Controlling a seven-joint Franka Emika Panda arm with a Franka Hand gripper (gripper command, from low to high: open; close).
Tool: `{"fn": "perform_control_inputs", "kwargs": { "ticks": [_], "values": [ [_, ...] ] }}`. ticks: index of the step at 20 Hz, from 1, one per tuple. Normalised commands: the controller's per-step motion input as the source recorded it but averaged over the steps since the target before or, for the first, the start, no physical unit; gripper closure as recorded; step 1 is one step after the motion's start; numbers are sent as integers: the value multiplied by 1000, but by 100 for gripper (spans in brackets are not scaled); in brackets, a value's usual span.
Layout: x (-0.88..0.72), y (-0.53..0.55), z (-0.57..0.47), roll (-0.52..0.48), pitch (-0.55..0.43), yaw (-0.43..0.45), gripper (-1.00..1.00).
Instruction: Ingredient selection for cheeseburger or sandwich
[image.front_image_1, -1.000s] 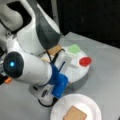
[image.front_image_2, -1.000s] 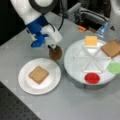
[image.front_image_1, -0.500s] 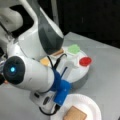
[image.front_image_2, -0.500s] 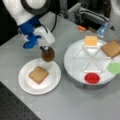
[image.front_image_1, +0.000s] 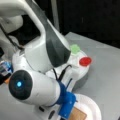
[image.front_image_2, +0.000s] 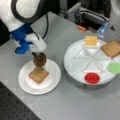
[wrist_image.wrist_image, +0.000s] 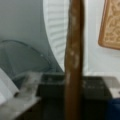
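A: Claw status?
B: The claw (image.front_image_2: 39, 56) grips the dark patty (image.front_image_2: 40, 60) on edge, above the paper plate.
A: Bread location?
B: One bread square (image.front_image_2: 38, 74) lies flat on that plate, below the patty.

Even, soft light falls from above in both front views, bright on the grey bench (image.front_image_2: 62, 105) and dark behind it. All three views are blurry. A faint shadow rings the white plate (image.front_image_2: 53, 81). In a front view the arm (image.front_image_1: 37, 50) looms close and smeared, with a blue lamp glowing. In the wrist view the patty (wrist_image.wrist_image: 73, 57) is a soft, unfocused edge-on strip.
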Motion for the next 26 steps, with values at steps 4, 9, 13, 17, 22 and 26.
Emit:
{"fn": "perform_control_inputs", "kwargs": {
  "ticks": [4,9,13,17,22,26],
  "values": [
    [437,-359,-38,88,171,263,100],
    [452,-346,-81,117,143,273,100],
    [452,-327,-93,136,123,275,100],
    [375,-279,-49,201,112,255,100],
    [304,-212,-116,263,103,226,100],
    [248,-180,-191,274,56,191,100]
  ]
}}
